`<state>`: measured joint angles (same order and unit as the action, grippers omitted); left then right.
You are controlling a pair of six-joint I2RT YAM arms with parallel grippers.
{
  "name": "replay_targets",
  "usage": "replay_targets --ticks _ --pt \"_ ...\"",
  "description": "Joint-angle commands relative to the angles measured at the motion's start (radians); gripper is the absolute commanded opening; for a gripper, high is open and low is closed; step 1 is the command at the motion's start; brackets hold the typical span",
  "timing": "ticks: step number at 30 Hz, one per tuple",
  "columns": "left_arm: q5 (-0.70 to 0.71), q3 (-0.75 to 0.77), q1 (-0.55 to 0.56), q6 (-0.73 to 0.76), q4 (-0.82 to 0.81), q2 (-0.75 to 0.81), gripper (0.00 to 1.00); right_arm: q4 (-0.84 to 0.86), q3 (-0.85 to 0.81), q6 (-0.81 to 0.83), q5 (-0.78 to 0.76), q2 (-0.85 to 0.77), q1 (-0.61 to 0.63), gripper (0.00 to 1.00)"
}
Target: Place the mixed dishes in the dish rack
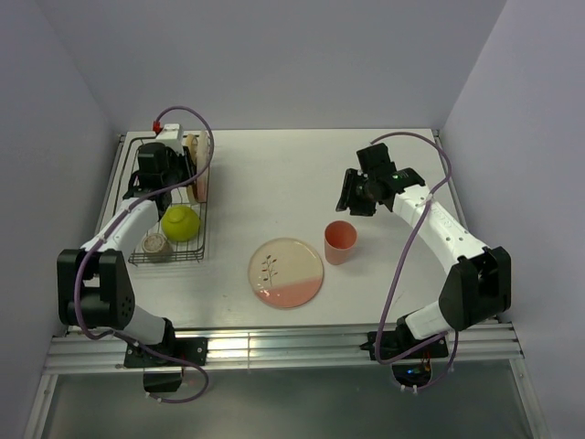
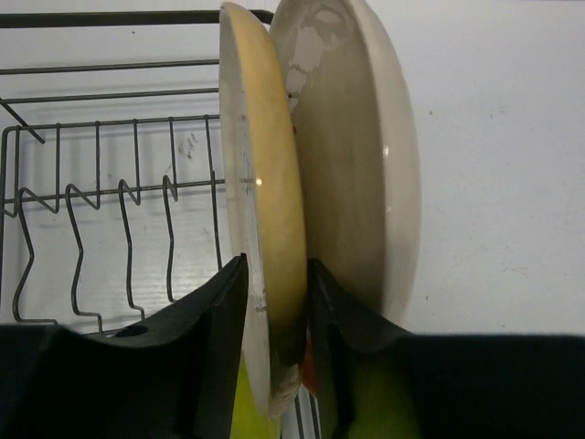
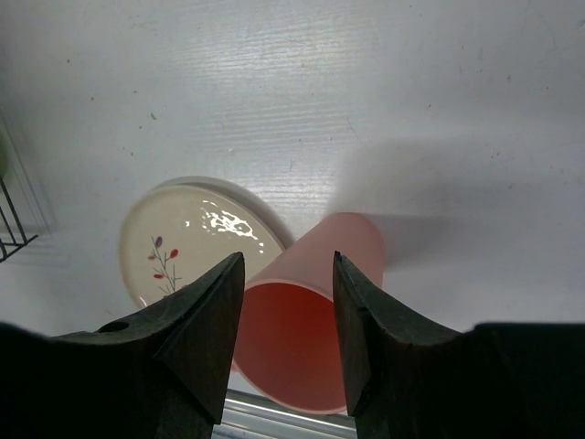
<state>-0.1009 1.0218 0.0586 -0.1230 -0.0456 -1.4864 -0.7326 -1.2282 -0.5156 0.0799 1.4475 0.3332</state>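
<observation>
Dish rack [image 1: 174, 215] is placed at the table's left side; two plates are stood on edge in it. The yellow plate [image 2: 265, 247] is flanked closely by the left gripper [image 2: 276, 283]. The right gripper [image 3: 288, 302] is held half open above the salmon-pink cup [image 1: 340, 240].

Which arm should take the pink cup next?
Right, probably. The right gripper hangs open above the cup, while the left gripper straddles a yellow plate in the dish rack.
</observation>
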Motion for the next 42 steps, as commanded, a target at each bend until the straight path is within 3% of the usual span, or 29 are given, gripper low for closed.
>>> replay_targets --ticks 1,4,7,26,31,37,42 --pt "0.013 0.055 0.014 -0.001 -0.068 -0.003 0.40 0.030 -0.002 0.003 0.000 -0.044 -0.002 0.51" --pt "0.030 0.055 0.020 -0.004 -0.069 0.006 0.52 0.033 -0.002 0.000 0.006 -0.045 -0.002 0.51" --pt "0.044 0.052 0.026 -0.007 -0.065 0.017 0.56 0.035 -0.001 -0.001 0.011 -0.047 -0.003 0.51" --pt "0.181 0.083 0.061 -0.055 0.043 0.231 0.58 0.007 0.001 -0.018 0.034 -0.110 0.003 0.50" --pt "0.222 0.043 0.070 -0.109 0.104 0.402 0.57 -0.021 0.030 -0.029 -0.009 -0.203 0.024 0.50" --pt "0.152 -0.060 0.262 -0.147 0.180 0.655 0.57 -0.065 0.157 -0.090 -0.039 -0.438 0.070 0.50" --pt "0.122 -0.189 0.489 -0.296 0.220 0.765 0.56 -0.057 0.357 -0.219 0.030 -0.677 0.105 0.50"
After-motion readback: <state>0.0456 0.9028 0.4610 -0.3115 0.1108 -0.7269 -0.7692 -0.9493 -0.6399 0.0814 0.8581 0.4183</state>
